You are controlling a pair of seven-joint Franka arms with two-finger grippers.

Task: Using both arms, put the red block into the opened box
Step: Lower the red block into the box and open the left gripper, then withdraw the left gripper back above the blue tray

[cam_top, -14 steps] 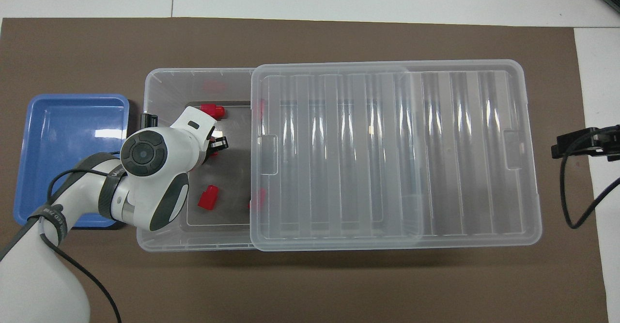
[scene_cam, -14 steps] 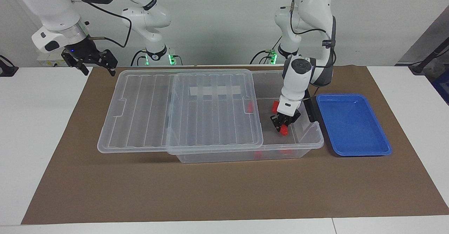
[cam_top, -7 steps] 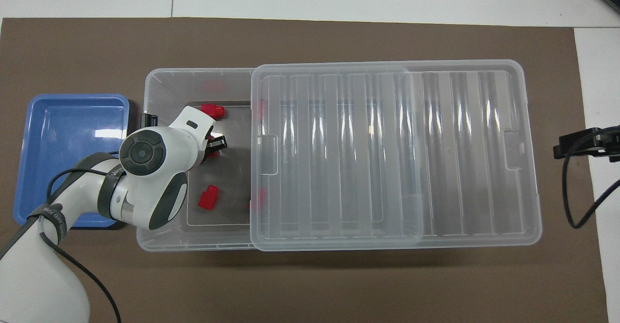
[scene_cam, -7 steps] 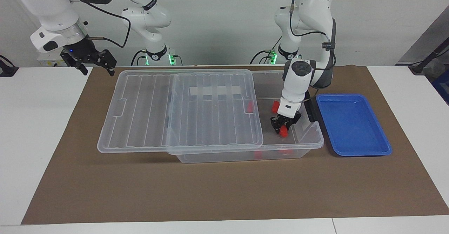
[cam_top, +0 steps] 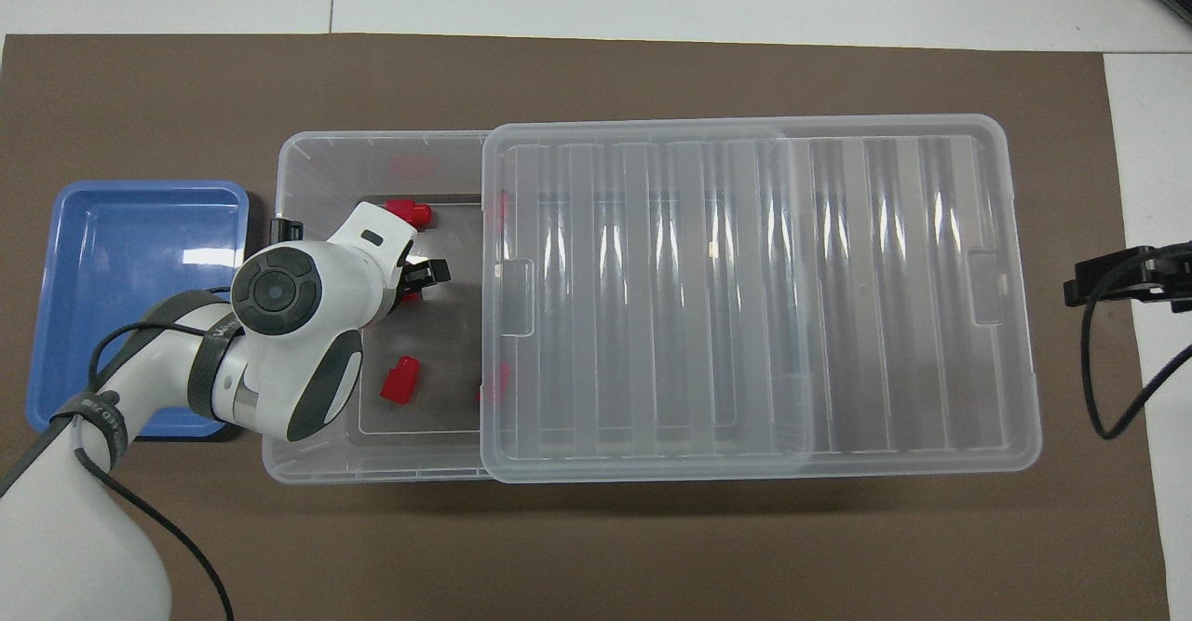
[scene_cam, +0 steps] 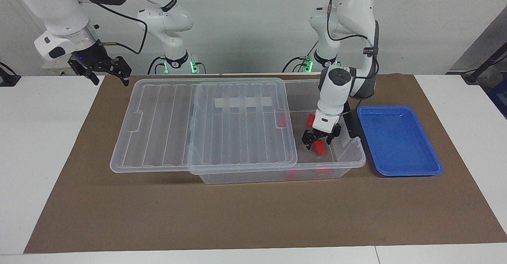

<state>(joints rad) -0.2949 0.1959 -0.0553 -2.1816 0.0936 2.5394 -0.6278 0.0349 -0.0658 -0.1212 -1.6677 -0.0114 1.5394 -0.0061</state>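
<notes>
Starting at the right arm's end: your right claw (scene_cam: 112,82) hangs in the air over the edge of the brown mat (scene_cam: 237,216), well apart from the box, and its black fingers stand apart with nothing between them. That arm is just waiting.

Next along is the lid (scene_cam: 206,125), a clear ribbed plastic rectangle with a white strip on it. It lies flat across the box (scene_cam: 352,162) but is slid toward the right claw, so it overhangs that end. The end under your left claw is uncovered. The box itself is a big clear bin with rounded corners and a black handle (scene_cam: 350,124) on the end wall just beside the left claw.

Your left claw (scene_cam: 318,142) is down inside the uncovered end, pointing at the floor with its jaws spread wide. The red block (scene_cam: 319,149), a tiny glossy stepped piece, sits right under the fingertips, inside the box. The fingers aren't pinching it. I can't tell if one still brushes it.

There are more red blocks in there: one (scene_cam: 311,120) close by the claw's wrist, one (cam_top: 401,381) on the floor near it, and one (scene_cam: 282,120) showing through the lid's edge.

Last is the tray (scene_cam: 408,173), shallow smooth blue plastic, on the mat just beside the box's handle end.
</notes>
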